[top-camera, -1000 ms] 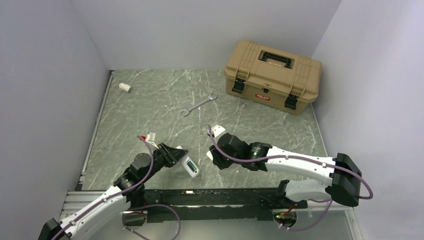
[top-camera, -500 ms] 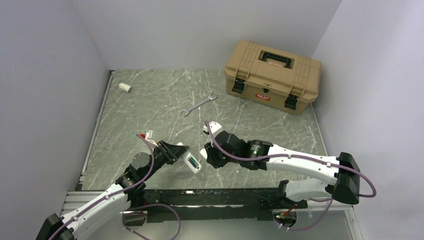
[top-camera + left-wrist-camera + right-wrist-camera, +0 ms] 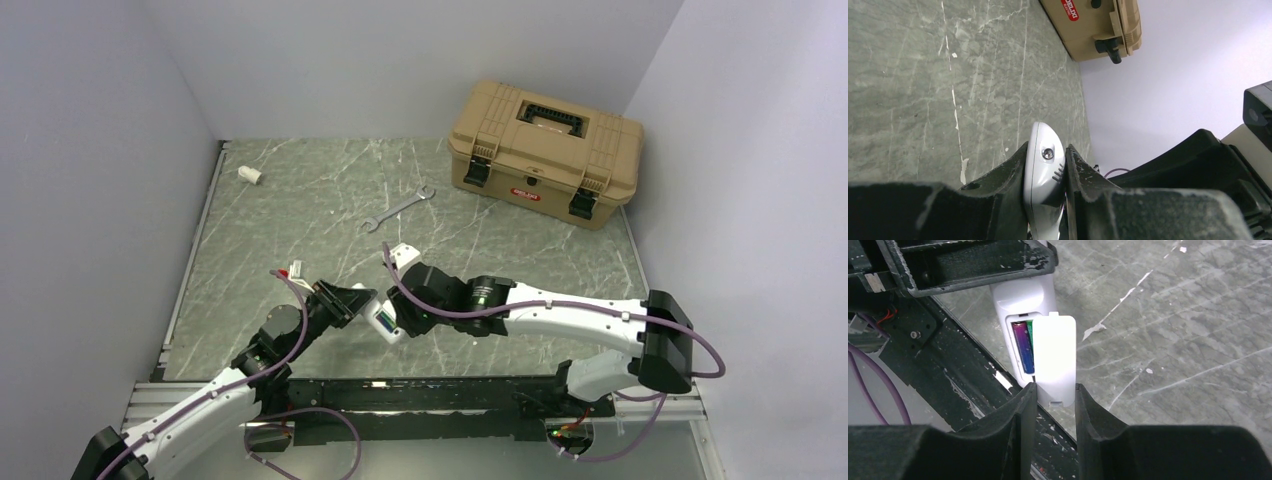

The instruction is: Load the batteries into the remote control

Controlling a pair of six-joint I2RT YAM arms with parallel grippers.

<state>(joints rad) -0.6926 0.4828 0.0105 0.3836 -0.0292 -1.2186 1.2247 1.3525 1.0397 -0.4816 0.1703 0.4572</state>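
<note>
The remote control (image 3: pixel 381 322) is a slim white bar pinched between the fingers of my left gripper (image 3: pixel 358 303), above the table's near edge. In the left wrist view its rounded end (image 3: pixel 1044 162) sticks out past that shut gripper (image 3: pixel 1046 150). My right gripper (image 3: pixel 1054 388) is shut on a flat white cover tab (image 3: pixel 1055 355) and holds it over the remote's (image 3: pixel 1023 297) recess. Two batteries lie in the recess, a purple one (image 3: pixel 1022 345) and a green one (image 3: pixel 1030 330), the green mostly hidden by the cover. From above, my right gripper (image 3: pixel 400 318) touches the remote's right side.
A tan toolbox (image 3: pixel 545 150) stands shut at the back right. A metal wrench (image 3: pixel 397 208) lies mid-table and a short white tube stub (image 3: pixel 249 174) at the back left. The black rail (image 3: pixel 420 395) runs along the near edge under both grippers.
My right arm has swung left, bringing the white cover up against the remote. The left gripper has shifted slightly with the remote still in it.
</note>
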